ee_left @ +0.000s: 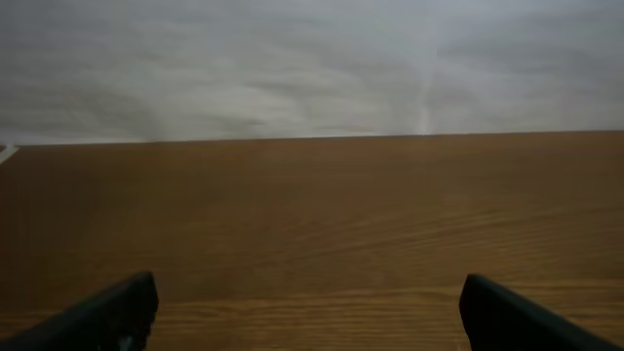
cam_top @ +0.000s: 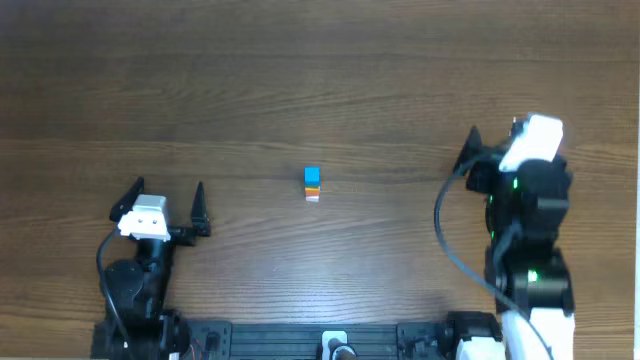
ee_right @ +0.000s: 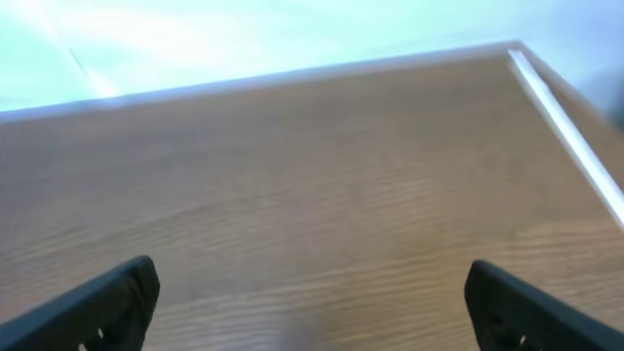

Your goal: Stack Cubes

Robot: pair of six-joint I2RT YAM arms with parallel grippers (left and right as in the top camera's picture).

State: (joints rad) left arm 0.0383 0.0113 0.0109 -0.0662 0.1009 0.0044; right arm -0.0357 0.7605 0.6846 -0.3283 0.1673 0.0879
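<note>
A small stack of cubes stands at the middle of the wooden table: a blue cube (cam_top: 312,176) on top, an orange cube (cam_top: 313,190) under it, and a thin white edge at the very bottom. My left gripper (cam_top: 167,192) is raised at the left, well away from the stack, open and holding nothing. In the left wrist view, the left gripper (ee_left: 307,317) has only bare wood between its fingers. My right gripper (cam_top: 492,140) is at the right, raised and also far from the stack. The right wrist view has the right gripper (ee_right: 312,312) open over bare table.
The wooden table (cam_top: 320,80) stretches wide around the stack. Its far edge (ee_right: 292,70) and a pale corner strip (ee_right: 561,117) appear in the right wrist view. A black rail (cam_top: 320,335) with the arm bases runs along the near edge.
</note>
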